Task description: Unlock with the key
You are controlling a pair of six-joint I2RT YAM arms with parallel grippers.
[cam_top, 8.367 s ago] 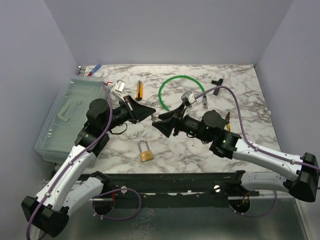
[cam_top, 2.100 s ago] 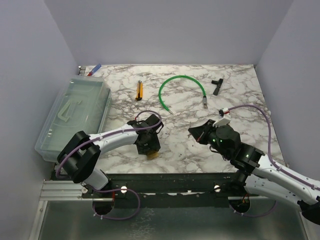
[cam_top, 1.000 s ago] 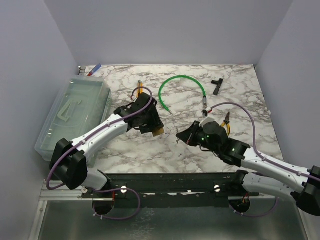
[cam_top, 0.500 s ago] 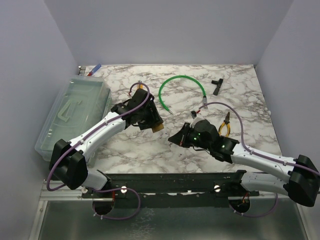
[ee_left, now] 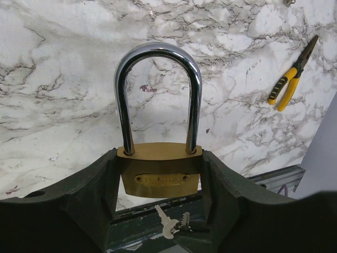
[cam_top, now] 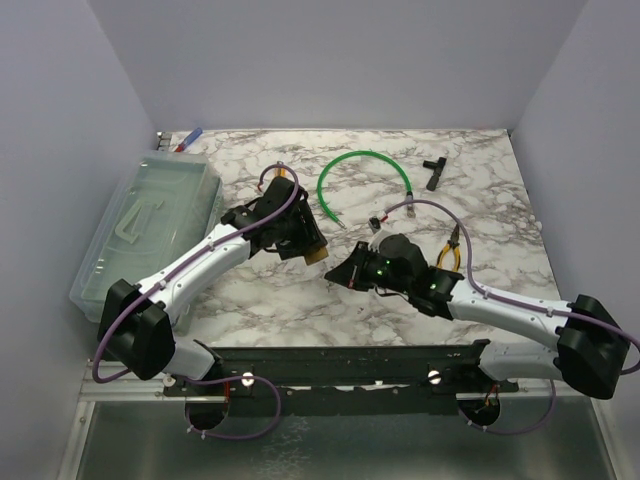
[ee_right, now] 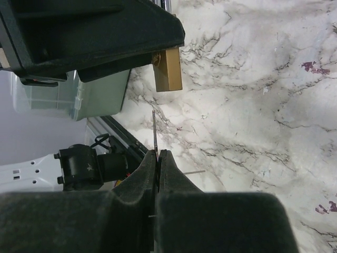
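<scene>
The right gripper, pinching the key, has crept nearer the padlock. The left gripper still clamps its brass body.

padlock: both sides of the brass body covered by the fingers of the left gripper; plate lettering too soft to read; keyhole out of sight; shackle hidden behind that gripper in the right wrist view.
key: edge-on, a mere thin line (right wrist view); bow buried between the closed fingertips of the right gripper; teeth blurred in the left wrist view; too small to pick out from above.
pliers: partly covered by the right arm from above.
clear bin: partly covered by the left arm from above.
red-and-blue item: too small to name.
</scene>
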